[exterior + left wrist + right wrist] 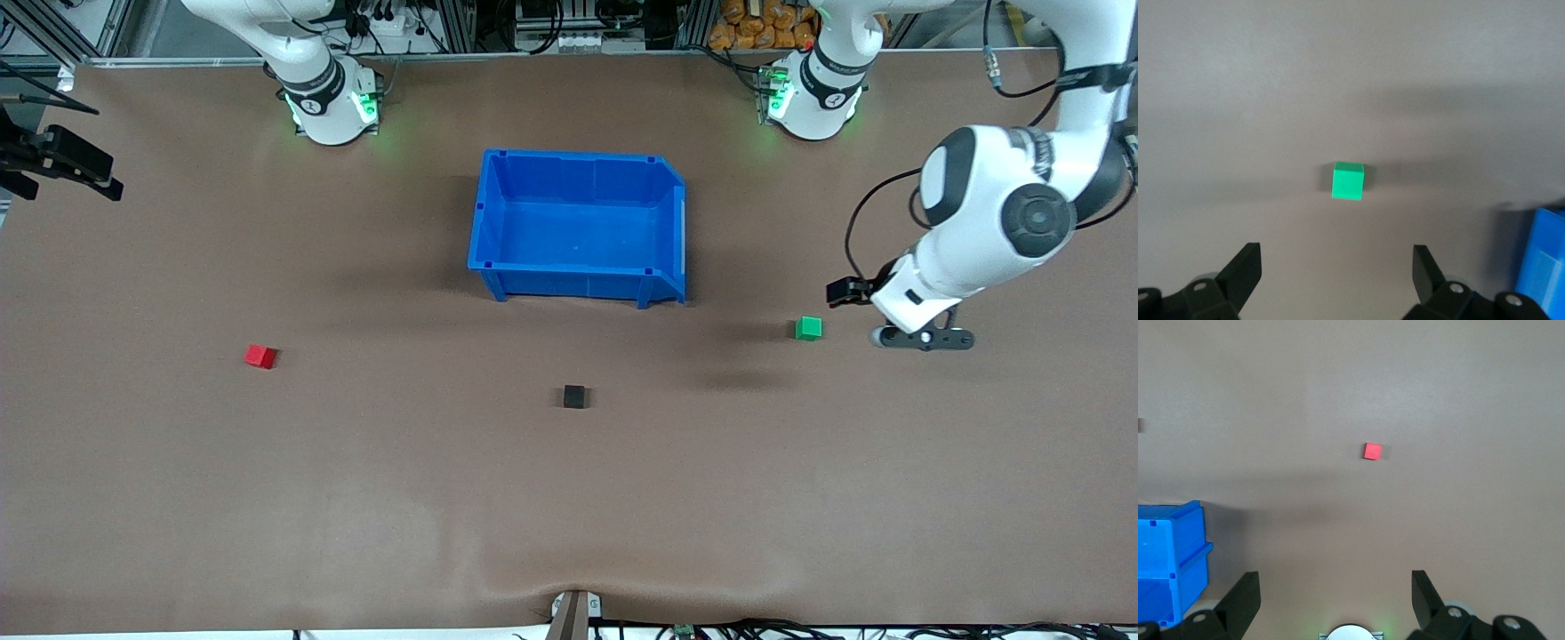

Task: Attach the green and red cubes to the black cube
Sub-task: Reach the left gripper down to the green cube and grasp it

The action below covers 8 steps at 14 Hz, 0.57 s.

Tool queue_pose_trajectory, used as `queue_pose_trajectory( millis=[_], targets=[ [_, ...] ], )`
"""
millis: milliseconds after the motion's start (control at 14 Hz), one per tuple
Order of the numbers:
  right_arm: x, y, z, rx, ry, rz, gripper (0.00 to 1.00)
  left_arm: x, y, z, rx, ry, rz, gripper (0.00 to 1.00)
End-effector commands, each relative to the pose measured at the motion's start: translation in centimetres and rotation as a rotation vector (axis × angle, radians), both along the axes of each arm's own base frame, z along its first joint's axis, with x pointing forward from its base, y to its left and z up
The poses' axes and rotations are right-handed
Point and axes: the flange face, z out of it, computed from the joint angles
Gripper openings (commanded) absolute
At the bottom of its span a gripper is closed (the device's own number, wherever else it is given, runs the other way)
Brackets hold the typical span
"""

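The black cube (575,396) sits on the brown table, nearer the front camera than the blue bin. The green cube (808,328) lies toward the left arm's end of the table; it also shows in the left wrist view (1348,181). The red cube (260,356) lies toward the right arm's end and shows in the right wrist view (1372,451). My left gripper (845,292) hovers low beside the green cube, open and empty (1336,263). My right gripper (1336,587) is open and empty, held high above the table near its own base, at the left edge of the front view.
A blue bin (578,284) stands open in the middle of the table between the two arm bases; a corner of it shows in each wrist view (1545,267) (1171,553). My black right gripper (62,160) juts in at the right arm's end.
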Motion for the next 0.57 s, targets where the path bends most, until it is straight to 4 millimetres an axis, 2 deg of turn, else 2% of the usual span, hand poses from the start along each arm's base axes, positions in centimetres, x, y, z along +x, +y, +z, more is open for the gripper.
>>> queue_pose_trajectory(
  millis=[0,214,357,500],
  targets=[
    [0.3,-0.3,0.4,0.011,-0.005,0.000,1.00,-0.7,0.0,-6.0,0.012,0.038,-0.009,1.00],
    [0.8,-0.4,-0.2,0.011,0.005,-0.001,1.00,-0.1,0.4,-11.4,0.043,0.039,-0.049,1.00],
    [1.2,-0.4,-0.6,0.019,0.003,-0.002,1.00,-0.1,0.4,-12.9,0.039,0.043,-0.036,1.00],
    [3.0,-0.6,-3.6,0.019,0.056,-0.004,1.00,-0.1,-0.6,-13.7,0.044,0.039,0.024,1.00]
  ],
)
